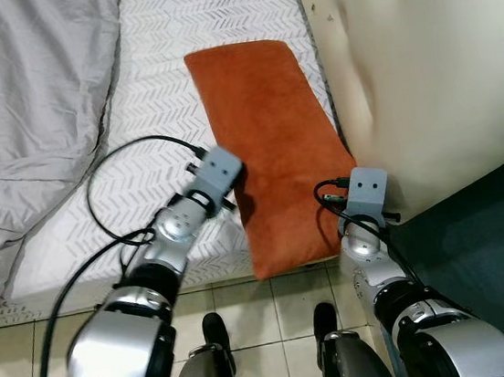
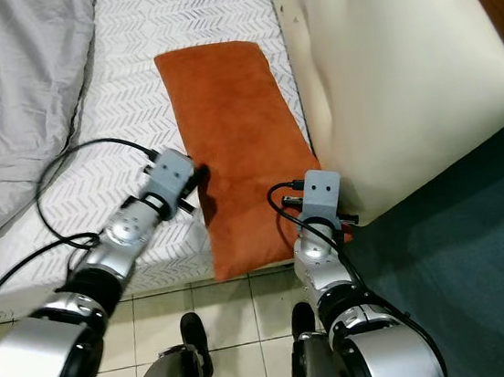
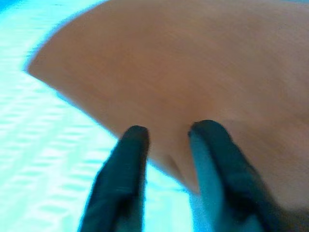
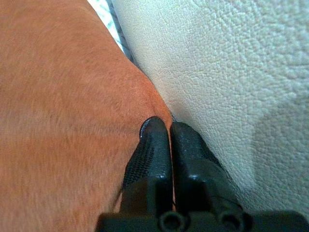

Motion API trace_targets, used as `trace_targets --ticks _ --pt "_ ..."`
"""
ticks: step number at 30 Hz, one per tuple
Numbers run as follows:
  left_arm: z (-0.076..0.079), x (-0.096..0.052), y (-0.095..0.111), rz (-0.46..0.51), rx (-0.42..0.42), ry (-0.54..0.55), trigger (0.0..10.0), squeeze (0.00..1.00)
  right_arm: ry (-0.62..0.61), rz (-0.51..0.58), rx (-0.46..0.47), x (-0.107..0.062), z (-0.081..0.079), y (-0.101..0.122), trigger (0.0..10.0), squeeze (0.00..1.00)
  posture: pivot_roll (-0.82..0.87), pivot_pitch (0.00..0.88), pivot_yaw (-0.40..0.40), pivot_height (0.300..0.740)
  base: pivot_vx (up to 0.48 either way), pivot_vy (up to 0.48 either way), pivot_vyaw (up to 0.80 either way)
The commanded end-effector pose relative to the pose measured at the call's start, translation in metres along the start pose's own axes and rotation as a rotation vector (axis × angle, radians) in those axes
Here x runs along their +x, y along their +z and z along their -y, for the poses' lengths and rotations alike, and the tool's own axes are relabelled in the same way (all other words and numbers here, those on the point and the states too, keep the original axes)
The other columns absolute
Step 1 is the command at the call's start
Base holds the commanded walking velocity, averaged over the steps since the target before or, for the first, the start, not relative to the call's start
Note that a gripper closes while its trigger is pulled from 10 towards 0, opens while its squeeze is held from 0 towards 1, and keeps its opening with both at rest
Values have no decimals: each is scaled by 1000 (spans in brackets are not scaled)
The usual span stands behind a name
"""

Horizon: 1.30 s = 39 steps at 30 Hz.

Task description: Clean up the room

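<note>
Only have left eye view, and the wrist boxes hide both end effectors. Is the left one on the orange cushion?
Observer: The left end effector is open. Its fingers straddle the edge of the orange cushion, over the mattress.
Operator: Right one?
Observer: The right end effector is shut, with its tips at the cushion's other long edge.
Operator: Touching the cream panel?
Observer: The tips sit in the seam where the cushion meets the cream panel. I can't tell if they touch it.
</note>
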<state>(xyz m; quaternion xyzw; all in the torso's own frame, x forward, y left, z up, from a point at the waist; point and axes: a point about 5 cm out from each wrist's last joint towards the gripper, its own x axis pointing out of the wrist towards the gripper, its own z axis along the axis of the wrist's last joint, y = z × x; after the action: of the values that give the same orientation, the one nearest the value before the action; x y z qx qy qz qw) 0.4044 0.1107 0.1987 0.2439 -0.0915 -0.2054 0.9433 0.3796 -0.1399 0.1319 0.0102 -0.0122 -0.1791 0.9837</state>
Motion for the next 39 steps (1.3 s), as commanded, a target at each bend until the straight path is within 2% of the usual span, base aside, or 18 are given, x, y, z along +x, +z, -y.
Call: trace_targets --ticks 1,5,6,7,11,14,19,20,22,23,25,27,28,29,30,34,35,39 --pt "4 0 0 15 -10 -11 10000 1000 -77 -8 32 3 18 -3 0 1000 -75 587 -22 740 0 0 0" --pt "1 0 5 46 3 -14 10000 1000 -73 -11 36 1 17 -5 0 1000 -75 587 -24 740 0 0 0" --pt "-2 0 8 67 6 -8 10000 1000 -71 2 21 1 15 -5 2745 1000 -73 587 -22 740 0 0 0" --pt "-7 0 12 87 3 5 10000 1000 -60 10 19 0 13 -4 10000 1000 -71 588 -21 740 0 0 0" --pt "-26 -4 19 156 -68 74 10000 1000 -33 67 -5 -3 5 2 10000 1000 -59 585 -15 740 0 0 0" --pt "-26 -9 11 165 -170 73 10000 1000 -30 73 8 -5 2 3 10000 1000 -45 585 -9 740 0 0 0" --pt "-2 -31 -30 100 -389 44 10000 1000 -38 56 64 -7 1 0 10000 1000 -29 584 -8 740 0 0 0" --pt "-2 -31 -30 100 -389 44 10000 1000 -38 56 64 -7 1 0 10000 1000 -29 584 -8 740 0 0 0" --pt "24 -63 -63 28 -466 9 10000 1000 -35 -39 198 -9 0 -8 10000 1000 -27 584 -17 740 0 0 0" --pt "24 -63 -63 28 -466 9 10000 1000 -35 -39 198 -9 0 -8 10000 1000 -27 584 -17 740 0 0 0" --pt "39 -87 -74 -3 -526 2 10000 1000 13 -151 333 -10 -3 -19 10000 1000 -15 587 -23 740 0 0 0" --pt "44 -95 -75 -9 -540 -7 10000 1000 37 -181 363 -11 -4 -22 10000 1000 -12 586 -23 740 0 0 0" --pt "63 -120 -75 -31 -551 -43 10000 0 85 -231 330 -11 -4 -30 10000 1000 8 589 -26 740 0 0 0" --pt "70 -128 -74 -39 -554 -62 10000 0 106 -257 324 -11 -4 -32 10000 1000 11 589 -27 740 0 0 0" --pt "82 -143 -73 -45 -533 -116 10000 0 132 -290 332 -11 -3 -36 10000 0 18 588 -30 740 0 0 0" --pt "106 -184 -74 -75 -482 -254 10000 0 176 -384 392 -12 0 -46 10000 0 33 581 -39 740 0 0 0" --pt "110 -189 -74 -75 -477 -270 10000 0 185 -396 400 -13 1 -48 510 0 42 578 -42 740 0 0 0" --pt "122 -202 -68 -84 -490 -302 10000 0 214 -424 428 -13 2 -50 0 0 55 569 -50 740 0 0 0"
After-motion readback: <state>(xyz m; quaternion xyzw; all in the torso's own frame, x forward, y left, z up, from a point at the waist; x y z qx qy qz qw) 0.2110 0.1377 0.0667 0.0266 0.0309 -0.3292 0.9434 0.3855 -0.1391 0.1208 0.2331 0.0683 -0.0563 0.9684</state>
